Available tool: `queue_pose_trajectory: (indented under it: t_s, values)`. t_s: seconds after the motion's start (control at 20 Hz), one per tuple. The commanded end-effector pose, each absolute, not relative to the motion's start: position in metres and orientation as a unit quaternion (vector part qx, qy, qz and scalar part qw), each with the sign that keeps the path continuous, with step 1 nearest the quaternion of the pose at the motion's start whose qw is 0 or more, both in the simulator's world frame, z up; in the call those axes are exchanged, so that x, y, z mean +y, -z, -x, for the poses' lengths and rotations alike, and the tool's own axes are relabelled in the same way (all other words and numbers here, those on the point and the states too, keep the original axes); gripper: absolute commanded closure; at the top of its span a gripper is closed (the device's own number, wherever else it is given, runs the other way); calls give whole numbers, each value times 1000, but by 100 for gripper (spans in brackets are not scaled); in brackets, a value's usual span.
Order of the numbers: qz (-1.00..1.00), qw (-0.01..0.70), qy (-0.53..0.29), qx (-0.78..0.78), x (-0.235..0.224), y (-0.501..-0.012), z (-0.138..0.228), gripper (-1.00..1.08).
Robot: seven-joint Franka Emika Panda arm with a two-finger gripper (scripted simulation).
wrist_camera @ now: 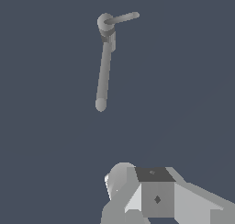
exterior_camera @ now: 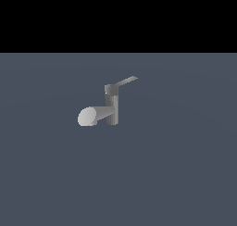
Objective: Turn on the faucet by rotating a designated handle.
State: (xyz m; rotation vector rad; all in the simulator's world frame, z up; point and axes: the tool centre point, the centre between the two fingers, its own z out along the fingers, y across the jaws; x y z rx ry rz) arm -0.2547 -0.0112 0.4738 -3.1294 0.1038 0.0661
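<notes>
Gripper [wrist_camera: 137, 204]: pale blocky housing close under the wrist camera; fingers out of sight, so whether they are spread or closed cannot be told. Nothing visibly held. It sits well apart from the fixture, not yet near enough to push anything.

Faucet [exterior_camera: 112, 107]: small grey upright post on the plain blue-grey floor [exterior_camera: 185, 174], thick spout ending in a pale oval face, aimed toward the exterior view's left.

Handle [exterior_camera: 126, 81]: thin flat lever off the post's top cap, angled toward the exterior view's right, free and untouched; apparently awaiting a sideways push.

floor [exterior_camera: 176, 174] — flat, plain slate-blue; backdrop [exterior_camera: 118, 16] — black band above
</notes>
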Motion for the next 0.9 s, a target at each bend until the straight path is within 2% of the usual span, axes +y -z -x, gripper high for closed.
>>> queue_pose_trajectory:
  t_s: [0.0, 0.85]
  values:
    - [999, 5, -21, 33, -11, -474, 255, 108]
    - [999, 11, -16, 27, -7, -469, 240, 108]
